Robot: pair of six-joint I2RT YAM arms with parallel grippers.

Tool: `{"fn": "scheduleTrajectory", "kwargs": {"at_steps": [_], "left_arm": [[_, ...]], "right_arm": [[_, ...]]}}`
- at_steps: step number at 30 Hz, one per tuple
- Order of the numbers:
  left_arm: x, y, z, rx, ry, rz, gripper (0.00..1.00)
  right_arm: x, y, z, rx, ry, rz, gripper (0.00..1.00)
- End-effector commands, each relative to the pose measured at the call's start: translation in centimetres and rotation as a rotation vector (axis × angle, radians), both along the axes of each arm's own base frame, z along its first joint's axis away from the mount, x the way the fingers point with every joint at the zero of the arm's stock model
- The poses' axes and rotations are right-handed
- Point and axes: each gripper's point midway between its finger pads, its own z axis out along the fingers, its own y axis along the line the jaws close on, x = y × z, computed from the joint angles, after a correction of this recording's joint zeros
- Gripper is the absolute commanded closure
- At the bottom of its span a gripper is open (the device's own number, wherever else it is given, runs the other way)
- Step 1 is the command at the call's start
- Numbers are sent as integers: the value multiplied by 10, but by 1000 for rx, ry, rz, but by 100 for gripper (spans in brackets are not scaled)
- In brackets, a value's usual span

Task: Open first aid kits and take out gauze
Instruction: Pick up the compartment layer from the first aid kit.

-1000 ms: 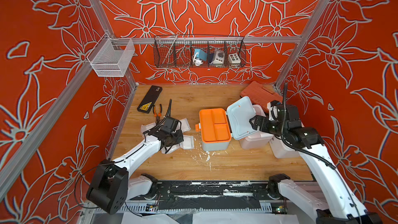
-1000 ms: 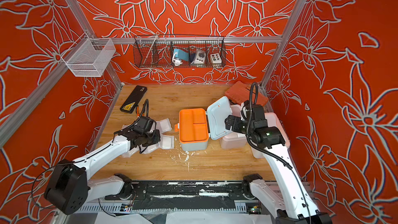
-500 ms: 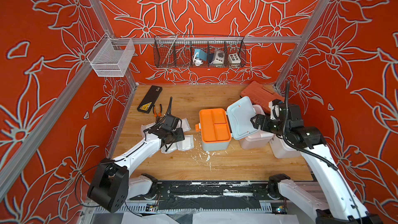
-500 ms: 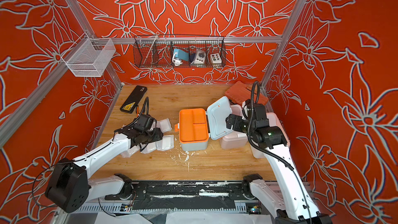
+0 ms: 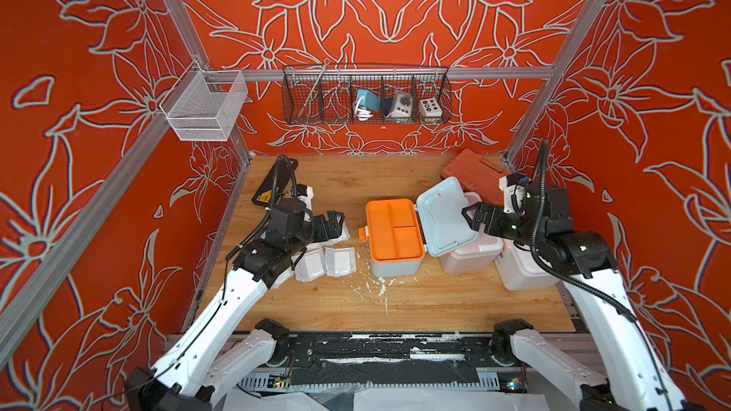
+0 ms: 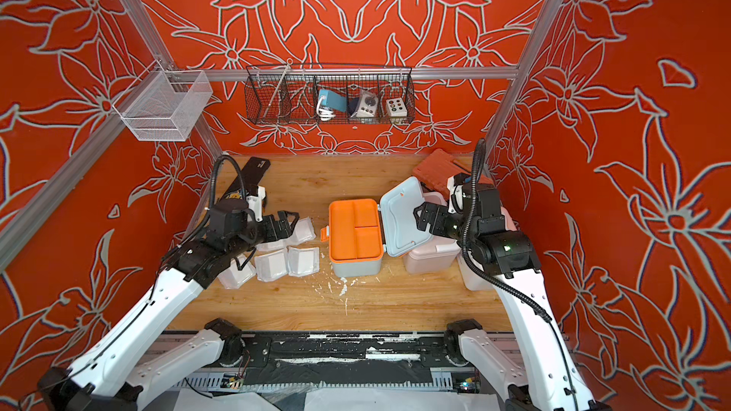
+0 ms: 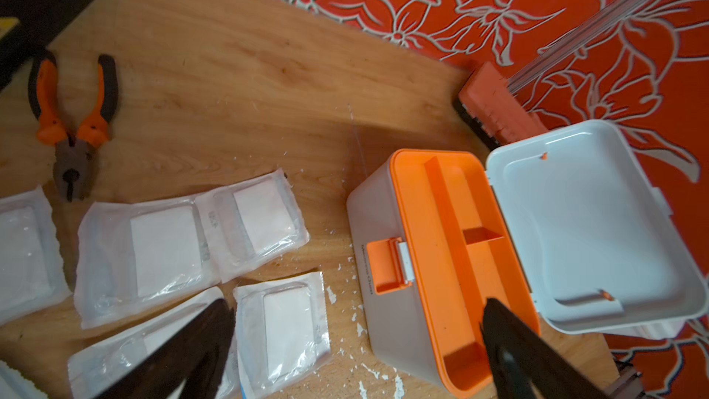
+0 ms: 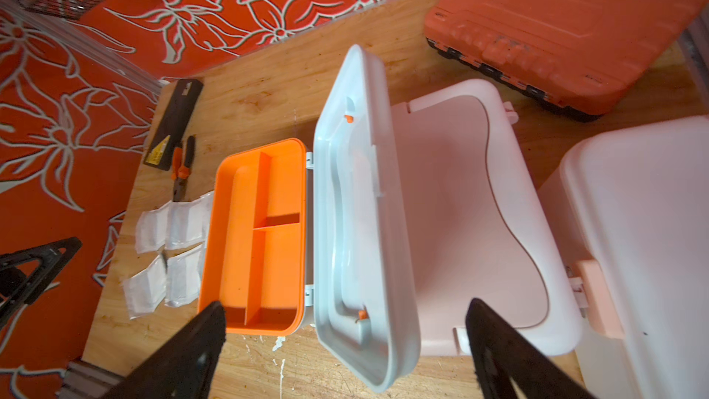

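About a third of the way through, by my reckoning: of three first aid kits, one is open and two are shut. The blue-grey kit (image 5: 395, 266) stands mid-table with its lid (image 5: 443, 215) thrown back to the right, leaning on the pale pink kit (image 5: 470, 255). Its orange tray (image 5: 389, 227) shows three bare compartments (whether anything lies under the tray cannot be told). The white kit with peach trim (image 5: 522, 270) sits shut at the right edge, just beside the pink one.

The gauze packets (image 5: 338, 260) lie flat on the table (image 5: 415, 302), left of the open kit. I count at least five, with the left arm hiding part of the pile.

The left gripper (image 5: 335, 222) hangs over those packets, jaws wide apart and holding nothing. The right gripper (image 5: 470, 220) is also spread wide and empty, at the right rim of the raised lid. Contact with it cannot be judged.

Left to do: unlatch the pink and white kits and empty them of gauze.

Off-task: one pair of pliers (image 7: 71, 124), one black case (image 6: 249, 175) far left and one orange-red tool case (image 5: 474, 171) far right
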Motion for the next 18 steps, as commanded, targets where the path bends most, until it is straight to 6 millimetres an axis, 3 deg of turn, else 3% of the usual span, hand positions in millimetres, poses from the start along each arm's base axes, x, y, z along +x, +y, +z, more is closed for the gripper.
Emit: {"fn": "scheduleTrajectory", "kwargs": {"at_steps": [1,5,8,12,18], "left_arm": [[-9,0,25,-24,-116,-32,2],[-22,2,46,-69,-221,-47,2],[-25,1,49,-78,-236,-55,2],[-22,-12,40,-81,-197,-116,2],[-28,-57,18,-189,-107,-356,2]], "right_arm": [[-5,13,32,70,-95,69,2],[-6,30,39,154,-101,144,2],[-5,46,37,221,-64,212,2],[0,61,26,267,-9,264,2],[6,75,5,245,29,281,2]]}}
